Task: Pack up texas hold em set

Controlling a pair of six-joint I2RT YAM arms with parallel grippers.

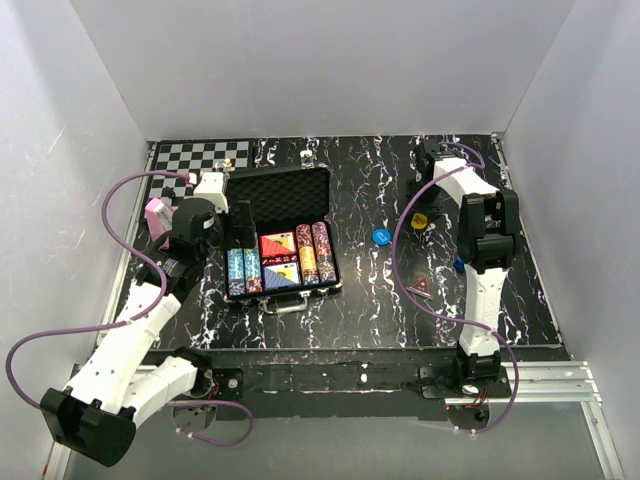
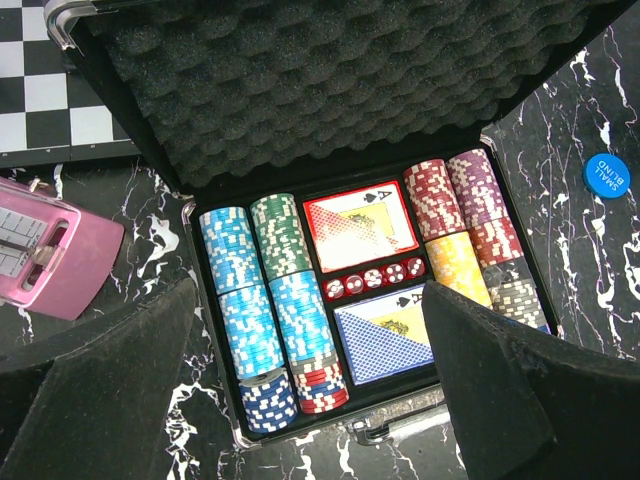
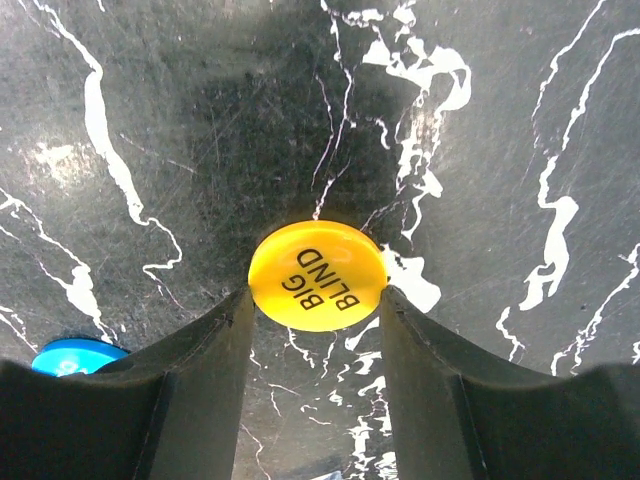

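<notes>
The texas hold em set (image 1: 280,195) is a black case lying open at centre left, foam lid up, with chip rows (image 2: 250,290), a red deck (image 2: 360,225), a blue deck (image 2: 385,335) and red dice inside. Over the case's left side my left gripper (image 2: 310,290) hangs open and holds nothing. A yellow BIG BLIND button (image 3: 317,274) lies flat on the marbled table at right (image 1: 419,220). My right gripper (image 3: 315,295) has a fingertip against each side of it. A blue SMALL BLIND button (image 1: 382,237) lies between the case and the yellow one.
A black-and-white chessboard (image 1: 200,160) lies at the back left, with a pink box (image 2: 50,250) just left of the case. A dark red triangular piece (image 1: 420,288) and a small blue cube (image 1: 459,264) sit near the right arm. White walls enclose the table.
</notes>
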